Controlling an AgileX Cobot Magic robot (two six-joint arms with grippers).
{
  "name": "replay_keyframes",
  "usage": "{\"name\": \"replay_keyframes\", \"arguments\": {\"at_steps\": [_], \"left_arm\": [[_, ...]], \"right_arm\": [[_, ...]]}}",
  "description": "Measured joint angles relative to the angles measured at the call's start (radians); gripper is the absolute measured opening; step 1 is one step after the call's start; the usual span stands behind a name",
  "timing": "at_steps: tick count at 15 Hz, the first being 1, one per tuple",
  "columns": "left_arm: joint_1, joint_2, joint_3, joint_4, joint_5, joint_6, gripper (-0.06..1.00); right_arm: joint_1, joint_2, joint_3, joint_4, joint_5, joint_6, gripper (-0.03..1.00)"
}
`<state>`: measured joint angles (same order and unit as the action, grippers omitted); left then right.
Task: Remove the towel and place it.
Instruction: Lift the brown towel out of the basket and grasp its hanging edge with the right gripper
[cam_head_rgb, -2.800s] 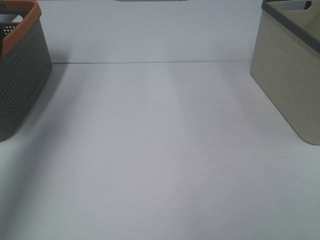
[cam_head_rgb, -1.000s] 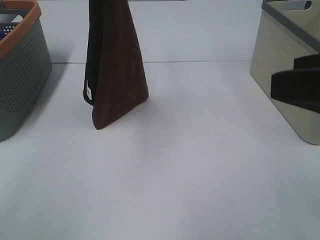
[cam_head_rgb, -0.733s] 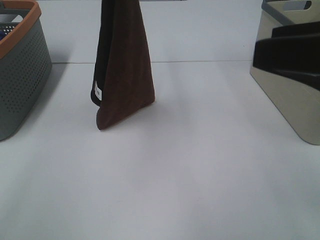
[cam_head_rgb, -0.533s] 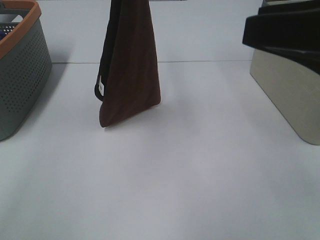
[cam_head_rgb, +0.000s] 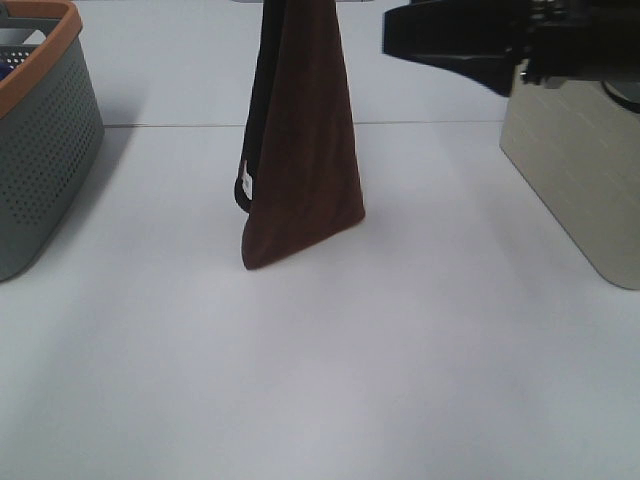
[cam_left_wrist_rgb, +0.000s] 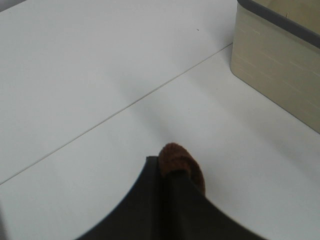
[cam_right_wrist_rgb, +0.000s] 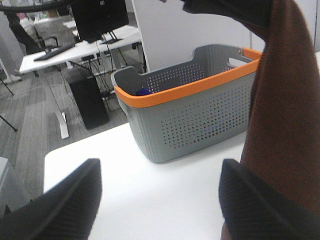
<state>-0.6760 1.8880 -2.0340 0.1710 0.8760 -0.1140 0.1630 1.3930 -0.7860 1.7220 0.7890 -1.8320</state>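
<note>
The dark reddish-brown towel hangs folded from above the frame, its lowest corner touching or just above the white table. A small white tag shows on its left edge. My left gripper is shut on a tuft of the towel; it is out of the exterior view. My right gripper is high up, just right of the towel's top. Its fingers stand wide apart and empty, with the towel close beside one of them.
A grey perforated basket with an orange rim stands at the far left; it also shows in the right wrist view. A beige basket with a dark rim stands at the far right, also in the left wrist view.
The towel came into view hanging and has moved steadily right. My right arm has risen and swung left, from in front of the beige basket to beside the towel's top.
</note>
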Motion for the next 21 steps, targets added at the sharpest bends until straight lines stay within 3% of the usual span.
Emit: {"name": "replay_keyframes", "arguments": {"at_steps": [3,5,8,21], "left_arm": [[0.000,0.012,0.000,0.003,0.000,-0.003,0.00],[0.000,0.013,0.000,0.014,-0.011,-0.024,0.00],[0.000,0.021,0.000,0.021,-0.038,-0.051,0.00],[0.000,0.024,0.000,-0.015,-0.101,-0.078,0.00]], "right_arm": [[0.132,0.072,-0.065,0.002,-0.201,-0.007,0.58],[0.211,0.157,-0.122,0.005,-0.260,-0.009,0.58],[0.266,0.256,-0.181,0.005,-0.262,-0.015,0.58],[0.267,0.452,-0.331,0.006,-0.176,-0.017,0.57]]}}
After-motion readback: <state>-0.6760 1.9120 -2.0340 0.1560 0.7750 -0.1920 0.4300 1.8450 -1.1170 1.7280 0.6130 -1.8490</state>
